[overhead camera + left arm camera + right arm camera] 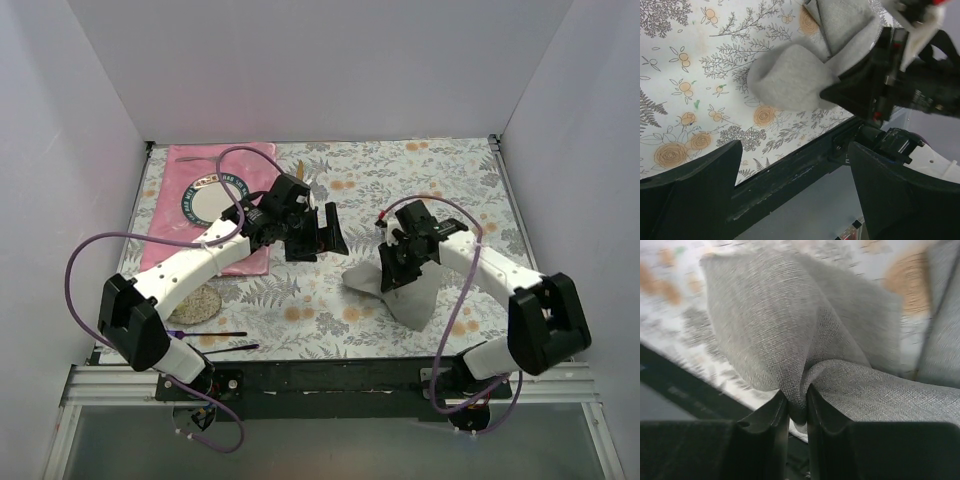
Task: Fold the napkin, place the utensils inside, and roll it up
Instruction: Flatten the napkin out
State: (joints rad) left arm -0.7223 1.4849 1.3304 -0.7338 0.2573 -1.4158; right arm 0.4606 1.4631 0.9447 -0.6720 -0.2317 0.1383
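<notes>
The desk (440, 190) is covered in a print of ferns and orange roses. Left of the left gripper (322, 232) lies a pink placemat (175, 170). Nearer the arm bases on that side are a pale round coaster (200, 300), a purple-ended black chopstick and a thin black utensil (238, 347). The grey napkin (410, 300) lies crumpled below the right gripper (386, 277), one fold raised.

Plain white walls (330, 70) closed in the table (440, 170) on three sides, well beyond the left fingers (690, 190) and the right fingers (760, 440). Under both pairs of fingers the tabletop wore a pale covering printed with grey ferns and orange roses. Nearer than the fingers, a black rail (330, 375) edged the table, all under soft, even light.
</notes>
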